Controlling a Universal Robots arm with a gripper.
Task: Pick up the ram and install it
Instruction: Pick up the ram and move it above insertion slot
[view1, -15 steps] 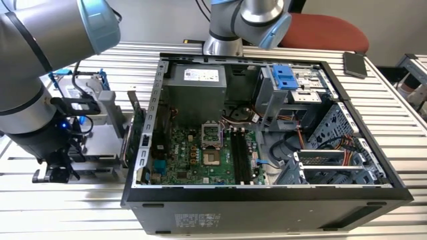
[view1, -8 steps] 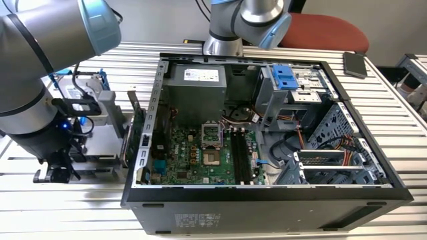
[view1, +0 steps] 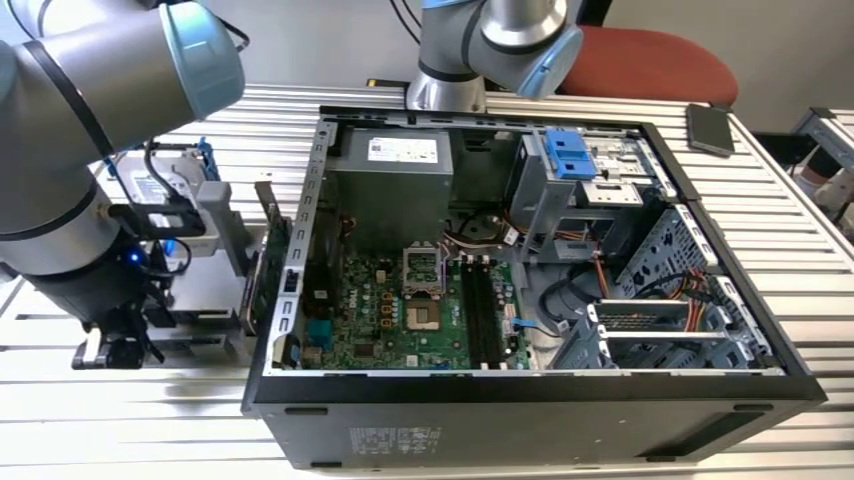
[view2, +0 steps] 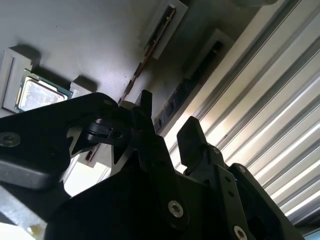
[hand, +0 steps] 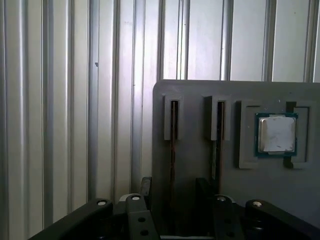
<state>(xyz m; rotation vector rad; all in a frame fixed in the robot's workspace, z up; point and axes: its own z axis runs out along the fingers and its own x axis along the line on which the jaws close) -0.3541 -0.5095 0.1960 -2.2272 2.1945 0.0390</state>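
Two ram sticks stand on edge in slots of a grey holder plate. My gripper is open, and its black fingers straddle the ram in the slot farther from the processor chip. The second wrist view shows this ram running into the gap of the gripper, with no finger visibly pressed on it. The other ram stick stands beside it. In the exterior view the gripper hangs low at the exterior view's left, outside the open computer case.
The motherboard's memory slots lie inside the case, right of the processor socket. A hard drive with blue rails and a standing expansion card sit between the arm and the case. The table is ribbed metal.
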